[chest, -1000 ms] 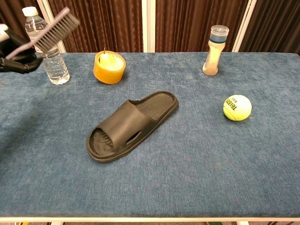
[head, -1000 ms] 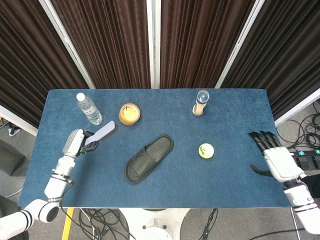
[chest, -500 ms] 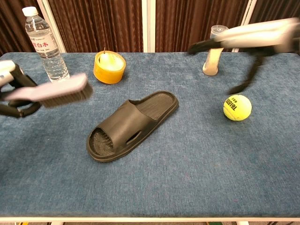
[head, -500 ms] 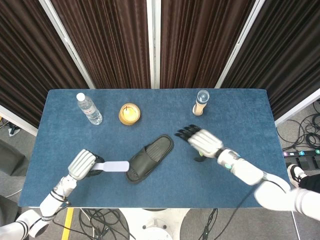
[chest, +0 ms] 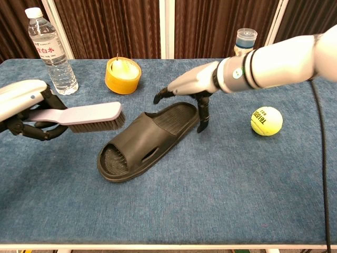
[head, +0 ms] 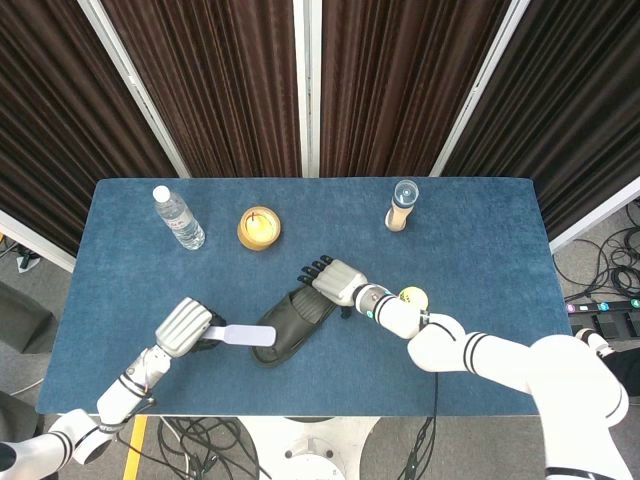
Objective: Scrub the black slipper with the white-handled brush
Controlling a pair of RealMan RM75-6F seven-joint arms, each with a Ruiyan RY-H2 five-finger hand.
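The black slipper [head: 292, 318] [chest: 142, 142] lies at an angle in the middle of the blue table. My left hand [head: 186, 326] [chest: 25, 105] grips the white handle of the brush [head: 243, 335] [chest: 93, 115]. The brush is level with its bristles down, its head just left of the slipper's toe end and slightly above it. My right hand [head: 334, 281] [chest: 190, 84] is over the slipper's heel end with fingers spread and holds nothing. Its thumb points down to the table beside the heel.
A water bottle [head: 178, 217] [chest: 50, 50] and a yellow tape roll [head: 258, 228] [chest: 122, 75] stand at the back left. A small capped bottle [head: 402, 206] [chest: 241, 56] stands at the back right. A tennis ball [head: 413, 297] [chest: 266, 120] lies right of the slipper.
My left hand brought the brush down and right to the slipper's toe end. My right hand swept in from the right edge and now hovers at the slipper's heel.
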